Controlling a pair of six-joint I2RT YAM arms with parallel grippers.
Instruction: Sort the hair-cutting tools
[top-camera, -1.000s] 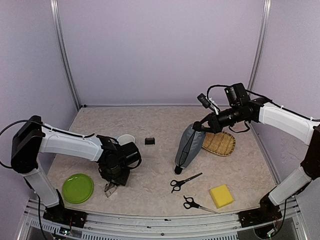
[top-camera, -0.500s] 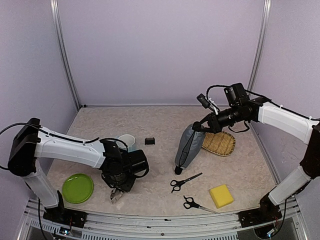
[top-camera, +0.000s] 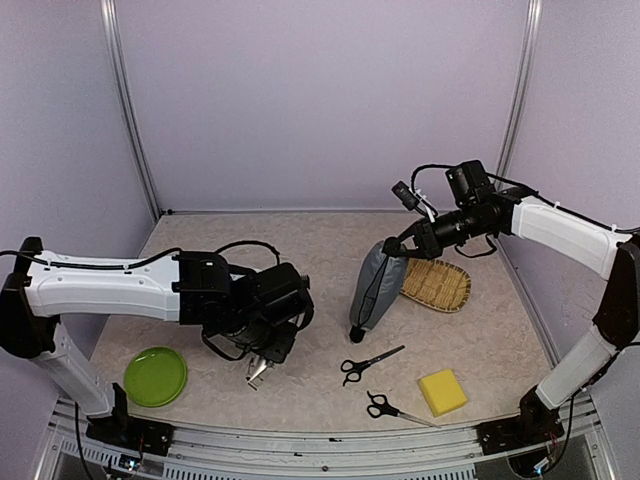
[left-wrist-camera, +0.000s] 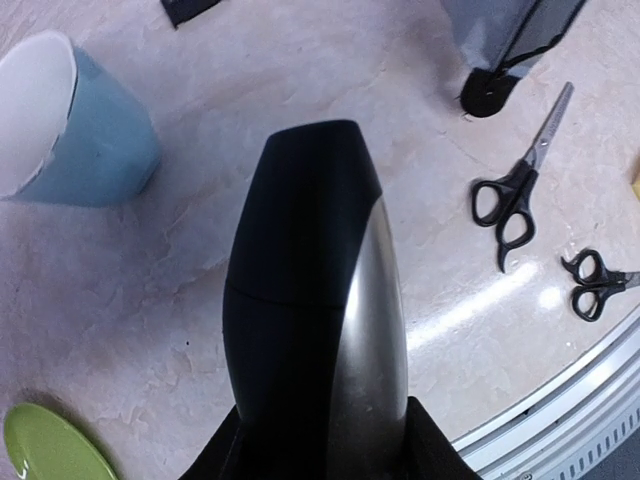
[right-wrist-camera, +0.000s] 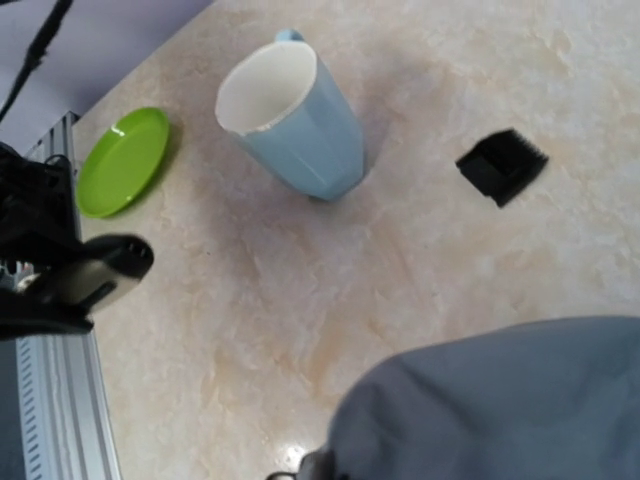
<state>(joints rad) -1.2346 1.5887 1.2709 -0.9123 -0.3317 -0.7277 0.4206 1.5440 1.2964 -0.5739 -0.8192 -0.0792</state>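
overall: you've got bright, even, diffuse light in all three views, nothing dim or blown out.
source: overhead, going by shadows that sit close under things.
shadows, top view: soft and short on the table (top-camera: 300, 250), darkest beside the grey pouch (top-camera: 375, 290).
glare, left wrist: pale sheen down the silver flank of the clipper (left-wrist-camera: 310, 300), and shiny white patches on the tabletop beside the scissors (left-wrist-camera: 515, 195).
focus, left wrist: clipper takes up the middle of your frame and its edges are soft. Scissors are crisper.
focus, right wrist: grey pouch at the bottom is blurred. The light-blue cup (right-wrist-camera: 295, 115) is sharp, with a soft shadow at its base.
distortion: left wrist lens bends the edge rail (left-wrist-camera: 560, 430) into a curve.
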